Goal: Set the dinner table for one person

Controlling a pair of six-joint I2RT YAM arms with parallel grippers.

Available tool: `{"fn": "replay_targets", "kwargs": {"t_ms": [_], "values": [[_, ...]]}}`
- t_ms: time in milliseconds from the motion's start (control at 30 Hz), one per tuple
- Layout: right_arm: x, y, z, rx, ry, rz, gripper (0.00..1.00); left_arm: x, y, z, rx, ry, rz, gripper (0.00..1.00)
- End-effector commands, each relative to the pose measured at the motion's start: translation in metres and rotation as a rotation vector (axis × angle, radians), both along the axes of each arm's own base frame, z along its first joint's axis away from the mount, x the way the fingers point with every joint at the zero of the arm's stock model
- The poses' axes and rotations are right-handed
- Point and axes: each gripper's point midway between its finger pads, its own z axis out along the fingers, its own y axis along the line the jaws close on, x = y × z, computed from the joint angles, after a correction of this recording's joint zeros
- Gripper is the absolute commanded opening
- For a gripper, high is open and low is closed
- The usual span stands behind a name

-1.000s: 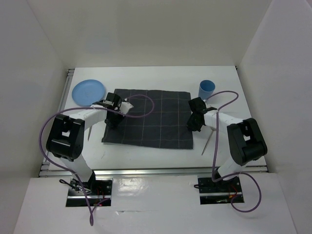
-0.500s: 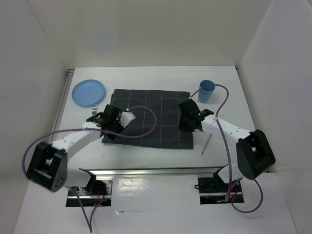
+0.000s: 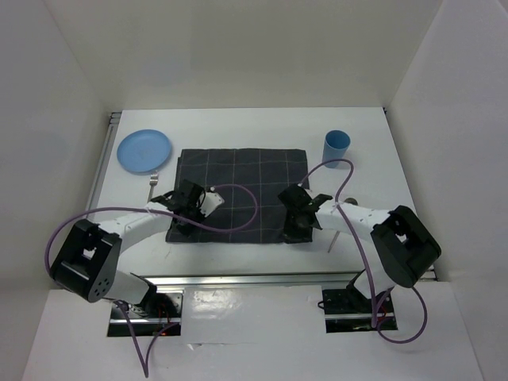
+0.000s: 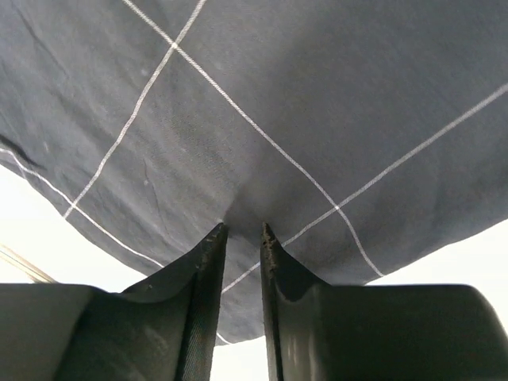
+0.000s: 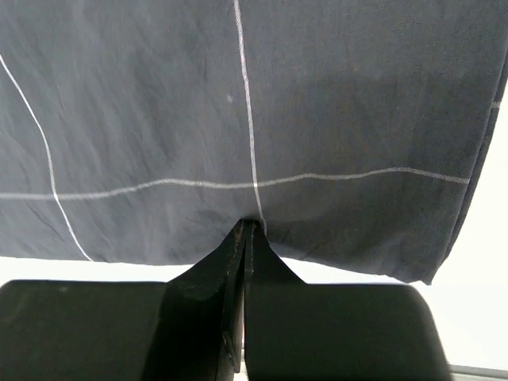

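My left gripper (image 4: 240, 230) and right gripper (image 5: 248, 224), the left part open over the cloth and the right clenched on it, now sit nearer six o'clock on the dinner table (image 3: 373, 135)

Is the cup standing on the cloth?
No, the cup stands on the bare table, apart from the far right corner of the cloth.
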Motion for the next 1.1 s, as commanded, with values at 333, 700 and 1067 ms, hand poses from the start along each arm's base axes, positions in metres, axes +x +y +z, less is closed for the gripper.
{"fn": "replay_targets", "kwargs": {"t_ms": [333,700,1067], "values": [[0.012,0.017,0.030,-0.046,-0.100,0.062,0.00,-0.042,-0.027,0.045,-0.171,0.062,-0.156,0.39],[0.020,0.137,0.054,0.238,-0.253,0.474,0.00,-0.054,-0.002,-0.003,-0.039,0.126,-0.093,0.36],[-0.011,0.123,-0.018,0.170,0.010,0.504,0.00,-0.058,-0.006,-0.008,-0.062,0.138,-0.130,0.35]]}}
